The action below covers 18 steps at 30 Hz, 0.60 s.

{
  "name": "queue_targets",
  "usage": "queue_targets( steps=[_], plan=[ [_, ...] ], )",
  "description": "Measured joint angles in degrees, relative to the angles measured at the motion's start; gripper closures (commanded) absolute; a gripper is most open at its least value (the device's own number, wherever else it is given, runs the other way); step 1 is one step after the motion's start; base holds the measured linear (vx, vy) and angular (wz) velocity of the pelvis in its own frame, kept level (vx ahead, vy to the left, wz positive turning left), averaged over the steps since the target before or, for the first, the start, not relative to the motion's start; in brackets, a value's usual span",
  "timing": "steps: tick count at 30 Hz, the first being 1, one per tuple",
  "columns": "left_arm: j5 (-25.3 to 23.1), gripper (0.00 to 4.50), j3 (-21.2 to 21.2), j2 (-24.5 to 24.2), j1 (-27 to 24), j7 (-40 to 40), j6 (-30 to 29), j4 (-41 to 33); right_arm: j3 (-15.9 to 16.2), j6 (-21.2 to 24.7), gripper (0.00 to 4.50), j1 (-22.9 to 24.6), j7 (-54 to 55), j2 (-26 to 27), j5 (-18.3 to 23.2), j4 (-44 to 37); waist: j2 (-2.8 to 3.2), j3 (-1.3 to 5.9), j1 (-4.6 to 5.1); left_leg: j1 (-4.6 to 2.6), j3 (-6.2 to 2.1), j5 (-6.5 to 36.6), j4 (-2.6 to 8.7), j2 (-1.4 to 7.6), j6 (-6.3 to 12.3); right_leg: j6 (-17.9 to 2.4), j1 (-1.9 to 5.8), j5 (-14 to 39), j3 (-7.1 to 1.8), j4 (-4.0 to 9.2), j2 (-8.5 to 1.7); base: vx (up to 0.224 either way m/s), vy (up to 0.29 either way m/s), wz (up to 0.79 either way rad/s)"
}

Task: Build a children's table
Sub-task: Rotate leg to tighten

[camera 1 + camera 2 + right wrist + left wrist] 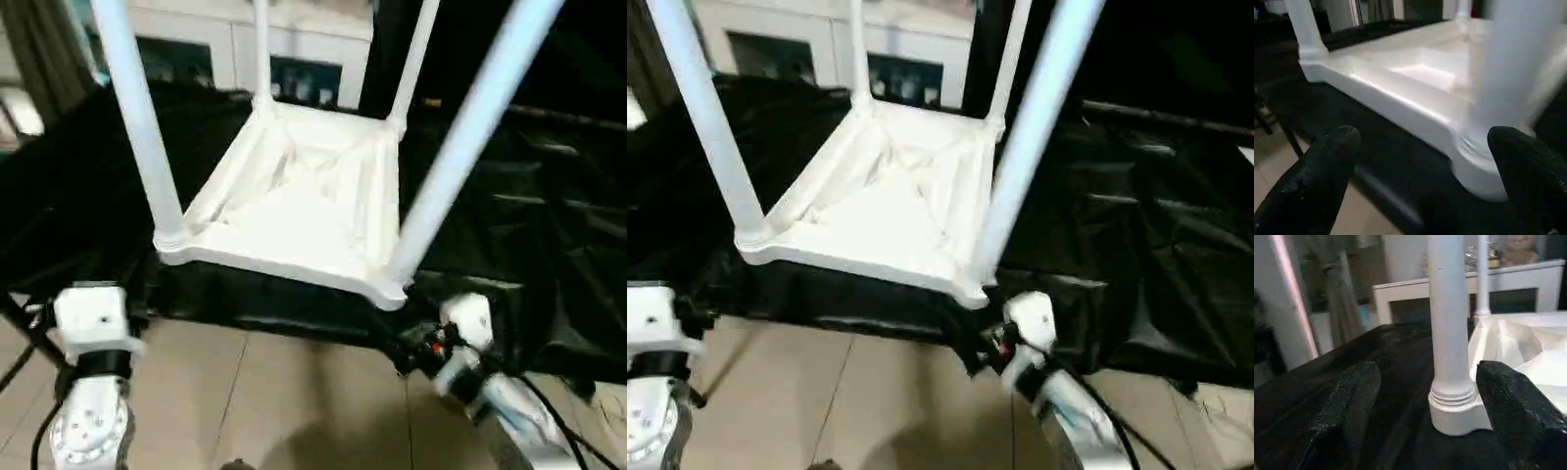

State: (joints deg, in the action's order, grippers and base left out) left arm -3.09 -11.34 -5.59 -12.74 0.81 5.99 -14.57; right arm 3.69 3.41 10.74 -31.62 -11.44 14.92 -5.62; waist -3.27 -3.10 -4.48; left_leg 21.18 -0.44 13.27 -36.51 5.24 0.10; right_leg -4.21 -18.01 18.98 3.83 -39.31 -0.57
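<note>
1. Our left gripper has its two black fingers wide apart, and nothing is held between them. Just past them stands one white leg, straight up, stuck into a round corner socket of the tabletop.

2. Our right gripper also has its fingers wide apart and empty. Past them is the other near corner, with its own leg going up.

3. The children's table lies upside down on the work table with the black cloth. Its ribbed underside faces up and its legs point up. It sits in front of both arms, beyond the fingers.

4. The long way of each leg runs up and down, so our fingers would close on a leg from the sides.

5. Our left arm is nearer the near left leg. Our right arm is nearer the near right leg.

6. We count one tabletop and four legs: two near and two far. All four seem to be in their sockets, but the far ones are too blurry for us to be sure.

7. We think the table is almost built. What may be left is pushing the legs in tight.
</note>
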Motion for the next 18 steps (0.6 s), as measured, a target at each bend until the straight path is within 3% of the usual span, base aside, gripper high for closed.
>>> queue_targets(
  steps=[1, 2, 3, 4, 5, 6, 9, 11, 14, 18],
  plan=[
    [-0.1, 0.84, 0.7, 0.1, -0.2, 0.0, 0.3, 0.3, -1.3, -0.1, 0.0, 0.9, 0.5, -0.3, 0.1, 0.0, -0.18, -0.12, -0.9, 0.47, 2.25, 1.0, -2.97, 0.81, 1.67, 0.1, 0.45, -0.1, -0.13, 0.18, 0.21, 0.004, -0.209, 0.03],
    [-0.1, 0.84, 1.2, 0.1, -0.3, 0.0, 0.3, 0.8, -2.3, -0.1, 0.0, 1.4, 1.0, -0.4, 0.1, 0.0, -0.86, -0.37, -1.42, 0.37, 3.74, 0.9, -4.31, 0.65, 1.53, 0.4, 0.37, -0.2, -0.19, 0.37, 0.22, 0.006, -0.201, -0.02],
    [-0.1, 0.84, 1.6, 0.0, 0.5, 0.1, 0.2, 1.6, -3.3, -0.1, 0.0, 1.4, 1.5, -0.5, 0.2, -0.3, -1.0, -0.29, -1.87, -0.48, 4.84, 0.9, -3.03, 0.35, 1.48, 0.5, -0.01, -0.5, -0.23, 0.57, 0.44, 0.006, -0.201, -0.02],
    [-0.1, 0.84, 1.8, -0.2, 1.3, 0.2, -0.2, 2.3, -3.7, -0.1, 0.0, 1.3, 1.7, -0.5, 0.1, -0.5, -0.8, -0.3, -2.13, -1.01, 5.22, 0.9, -1.7, 0.26, 1.48, 0.9, -0.19, -0.8, -0.2, 0.65, 0.79, -0.028, -0.164, 0.08],
    [-0.1, 0.84, 1.8, -0.9, 2.7, 0.2, -0.8, 4.0, -3.9, -0.1, 0.0, 0.7, 2.1, -0.5, 0.1, -0.6, 0.15, 0.08, -2.23, -1.69, 5.21, 1.0, 0.66, 0.65, 0.35, 0.6, -0.47, -1.1, 0.24, 0.9, 1.68, -0.019, -0.11, 0.08],
    [0.0, 0.84, 1.6, -1.5, 3.8, 0.8, -0.6, 5.9, -3.4, -0.3, 0.0, 0.4, 2.3, -0.6, -0.1, -0.9, 0.02, 0.07, -2.17, -1.66, 5.37, 0.4, 1.25, 1.22, -0.51, 0.7, -0.52, -1.4, 0.48, 1.36, 2.01, -0.019, -0.11, 0.08],
    [2.8, 0.84, 1.7, -2.3, 4.8, 4.7, -1.1, 7.7, -3.1, -2.0, 0.0, -0.1, 3.5, -0.5, -1.7, -1.0, 0.03, 0.32, -1.9, -1.31, 5.62, -0.2, 1.67, 2.47, -1.78, 1.0, -0.7, -1.9, 1.57, 2.17, 2.13, -0.003, -0.022, 0.02],
    [4.5, 0.84, 1.9, -3.0, 6.0, 7.3, -1.1, 8.7, -3.7, -2.5, 0.0, -1.9, 5.3, -0.3, -2.3, -0.1, -0.2, 0.28, -1.84, -1.01, 6.22, -0.3, 1.68, 2.66, -2.0, 0.1, -0.86, -2.2, 1.59, 2.21, 1.99, 0.0, 0.0, 0.0],
    [8.7, 0.84, 2.2, -1.2, 7.9, 8.6, -2.3, 7.1, -4.3, -1.3, 0.0, -4.4, 6.6, 0.1, -2.3, 0.1, -0.24, 0.29, -1.75, -1.2, 7.23, -0.6, 1.91, 2.77, -2.47, 0.2, -0.66, -2.3, 1.66, 2.34, 1.35, -0.004, 0.017, 0.02],
    [8.1, 0.84, 2.5, -1.3, 8.4, 7.1, -4.3, 6.5, -2.9, -0.7, 0.0, -5.2, 8.8, 2.6, -3.9, 0.7, -0.87, 0.37, -0.74, -1.1, 7.97, -0.7, 1.94, 3.0, -2.5, -0.2, -0.7, -2.8, 1.64, 2.94, 1.04, -0.004, 0.026, 0.03]
  ],
)
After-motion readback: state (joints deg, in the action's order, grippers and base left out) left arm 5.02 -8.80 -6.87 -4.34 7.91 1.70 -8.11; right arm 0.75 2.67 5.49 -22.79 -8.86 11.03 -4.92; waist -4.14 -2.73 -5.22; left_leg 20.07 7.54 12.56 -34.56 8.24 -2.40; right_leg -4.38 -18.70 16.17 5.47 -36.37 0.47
